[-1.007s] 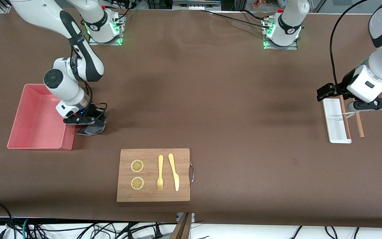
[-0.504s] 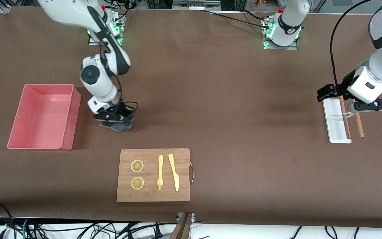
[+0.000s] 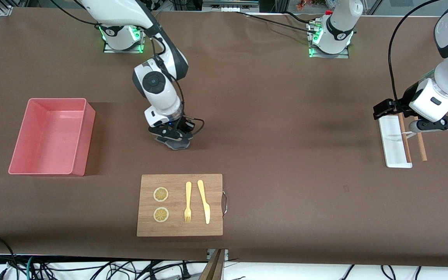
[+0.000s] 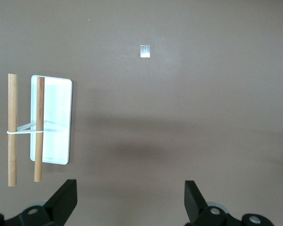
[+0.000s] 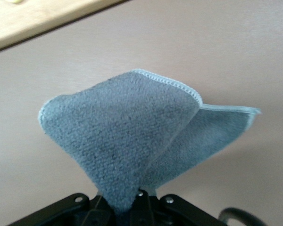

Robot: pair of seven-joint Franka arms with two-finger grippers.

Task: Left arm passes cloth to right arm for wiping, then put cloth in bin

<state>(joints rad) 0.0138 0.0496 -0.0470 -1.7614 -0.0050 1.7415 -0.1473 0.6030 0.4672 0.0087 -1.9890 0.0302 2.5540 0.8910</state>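
- A second ago our right gripper (image 3: 171, 137) was holding the cloth (image 3: 176, 144) up right beside the bin (image 3: 21, 155). Now it has carried the cloth above the table (image 3: 266, 116) to the middle of the front view, well away from the bin.
- Its jaws are shut tight on one corner of the cloth, and the rest hangs folded above the table in the right wrist view.
- We think this is the wiping step, so dropping the cloth in the bin is not yet done.
- Our left gripper (image 3: 418, 116) waits at the right edge of the front view, over the white tray (image 3: 393, 147) and the wooden sticks (image 3: 421, 149). Its jaws are wide open and hold nothing.
- The cutting board (image 3: 177, 229) sits lower in the front view, near the cloth, so we must not wipe down into it.
- There is lots of bare table between the cloth and the tray.
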